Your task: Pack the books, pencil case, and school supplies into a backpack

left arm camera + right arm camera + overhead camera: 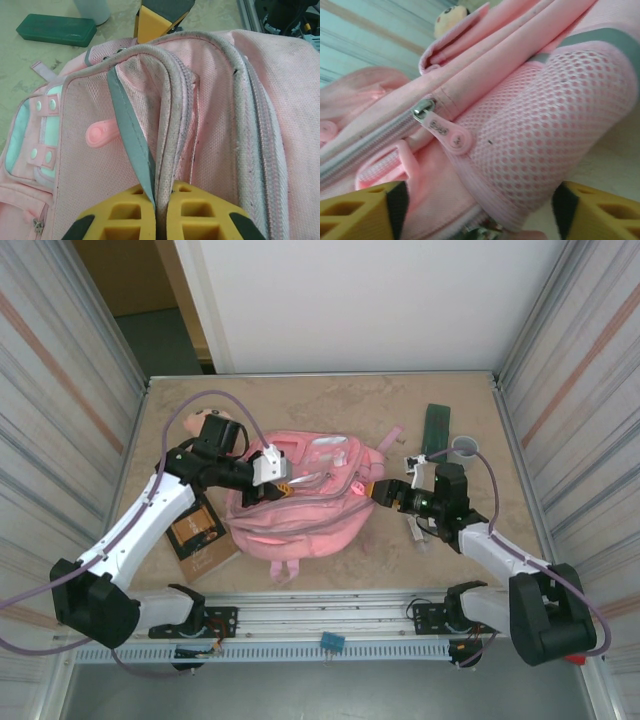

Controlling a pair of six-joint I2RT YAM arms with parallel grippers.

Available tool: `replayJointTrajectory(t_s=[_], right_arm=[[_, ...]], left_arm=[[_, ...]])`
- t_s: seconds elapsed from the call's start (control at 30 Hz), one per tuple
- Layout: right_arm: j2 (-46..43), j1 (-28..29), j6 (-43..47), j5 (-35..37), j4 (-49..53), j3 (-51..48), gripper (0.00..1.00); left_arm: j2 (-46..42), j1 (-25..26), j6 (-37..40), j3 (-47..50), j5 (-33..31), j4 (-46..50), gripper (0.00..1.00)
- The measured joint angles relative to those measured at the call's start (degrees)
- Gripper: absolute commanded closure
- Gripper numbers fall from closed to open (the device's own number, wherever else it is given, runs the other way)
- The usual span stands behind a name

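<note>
Flat in the middle of the tabletop (330, 405): the pink backpack (300, 515), long axis running left to right between the two arms. Not yet opened, judging by the closed zip line.

A little left of its middle, left hand (283, 487) clenched tight on the backpack; in the left wrist view (161, 210), pinching a grey-edged seam (132, 145) between the yellow fingers (120, 220) and holding the fabric up.

At its right end, right hand (378, 492) spread wide, grasping nothing. In the right wrist view (480, 210), straddling the mesh side pocket (545, 125), one finger to each side; cannot tell whether touching it. Up and to the left of that gap, the pink zip pull (447, 134), with the zip line slanting from lower left to upper right. Nearer to the right arm by far, so probably the right hand's to take, with the left as anchor.

Outside the bag: green pencil case (437, 425) at the far right, well apart; brown book (200, 532) under the left arm, just beside the backpack.
</note>
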State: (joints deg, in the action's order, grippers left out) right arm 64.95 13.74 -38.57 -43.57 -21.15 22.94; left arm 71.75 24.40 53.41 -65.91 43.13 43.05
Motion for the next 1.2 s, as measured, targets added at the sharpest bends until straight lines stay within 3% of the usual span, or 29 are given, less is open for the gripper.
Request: replayJointTrajectory(t_s=[0.13,0.23,0.57,0.73,1.03,1.13,1.2], right_arm=[[0.3,-0.3,0.3,-2.0,-1.4,0.1,0.57],[0.2,-0.7,0.2,-2.7,-1.3,0.1,0.63],[-3.3,-0.9,0.0,-4.4,1.5,0.1,0.66],[-4.0,-1.0,-0.6,-5.3,2.4,0.1,0.52],[-4.0,-1.0,-1.7,-7.2,3.6,0.1,0.76],[-4.0,-1.0,-1.9,-7.3,4.5,0.1,0.76],[-4.0,-1.0,-2.0,-7.3,5.0,0.1,0.68]], left_arm=[[0.0,-0.9,0.7,-0.5,1.3,0.7,1.00],[0.0,-1.8,0.8,-0.5,2.3,0.6,1.00],[-0.1,-3.7,0.1,0.1,3.9,-3.1,1.00],[-0.1,-3.7,-0.9,1.2,3.8,-6.1,1.00],[-0.1,-3.8,-2.3,1.3,3.5,-8.1,1.00],[-0.2,-3.8,-2.5,1.9,2.8,-9.2,1.00],[-0.3,-3.8,-2.9,2.4,2.3,-10.1,1.00]])
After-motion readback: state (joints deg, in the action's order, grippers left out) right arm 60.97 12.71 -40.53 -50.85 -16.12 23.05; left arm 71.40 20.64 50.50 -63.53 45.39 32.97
